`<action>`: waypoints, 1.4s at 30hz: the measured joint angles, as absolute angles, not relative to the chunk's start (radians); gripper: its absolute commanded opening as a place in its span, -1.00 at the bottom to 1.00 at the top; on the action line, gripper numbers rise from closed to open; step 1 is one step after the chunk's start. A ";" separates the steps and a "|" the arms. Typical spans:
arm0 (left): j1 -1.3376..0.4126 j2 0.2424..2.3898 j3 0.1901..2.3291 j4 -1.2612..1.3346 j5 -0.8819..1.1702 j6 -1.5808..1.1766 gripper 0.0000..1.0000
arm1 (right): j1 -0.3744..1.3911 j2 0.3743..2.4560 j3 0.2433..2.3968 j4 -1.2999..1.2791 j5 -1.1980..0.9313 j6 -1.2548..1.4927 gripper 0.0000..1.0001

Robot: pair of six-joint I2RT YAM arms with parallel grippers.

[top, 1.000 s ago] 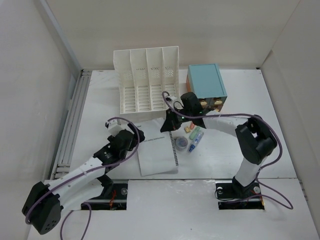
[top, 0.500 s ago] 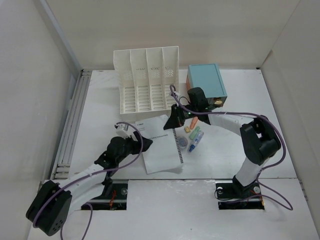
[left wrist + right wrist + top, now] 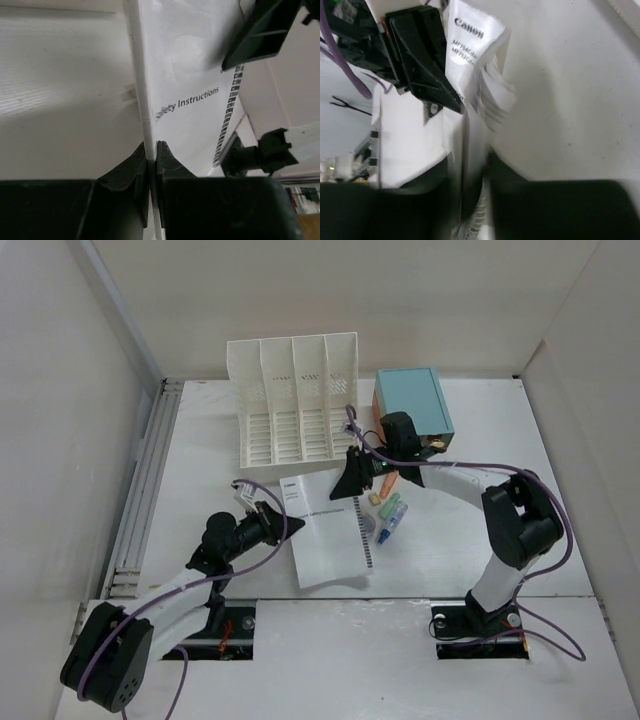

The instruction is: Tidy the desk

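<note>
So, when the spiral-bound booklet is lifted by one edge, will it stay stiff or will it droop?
Probably it droops: the booklet is thin paper, and its pages fan apart in the right wrist view. It looks light, so the left claw pinching one edge may hold it. The spiral binding might keep that side straighter.

The left gripper (image 3: 153, 150), wide open a second ago, is now clamped on the booklet (image 3: 325, 535) edge between its fingertips. The booklet is skewed, lying further toward the right gripper (image 3: 352, 478).

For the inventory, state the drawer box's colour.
The drawer box is teal, clearest in the top view.
</note>
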State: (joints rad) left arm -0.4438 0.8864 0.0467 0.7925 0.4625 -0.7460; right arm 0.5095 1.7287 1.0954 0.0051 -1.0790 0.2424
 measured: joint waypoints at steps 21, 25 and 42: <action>-0.576 1.079 1.096 0.216 -0.197 -0.451 -1.00 | 0.236 1.341 1.303 -0.257 -0.828 -0.109 1.00; -0.631 1.231 1.213 0.144 -0.447 -0.324 -1.00 | 0.222 1.341 1.280 -0.265 -0.813 -0.109 1.00; -0.637 1.390 1.177 0.139 -0.706 -0.053 -1.00 | 0.218 1.341 1.275 -0.278 -0.820 -0.108 1.00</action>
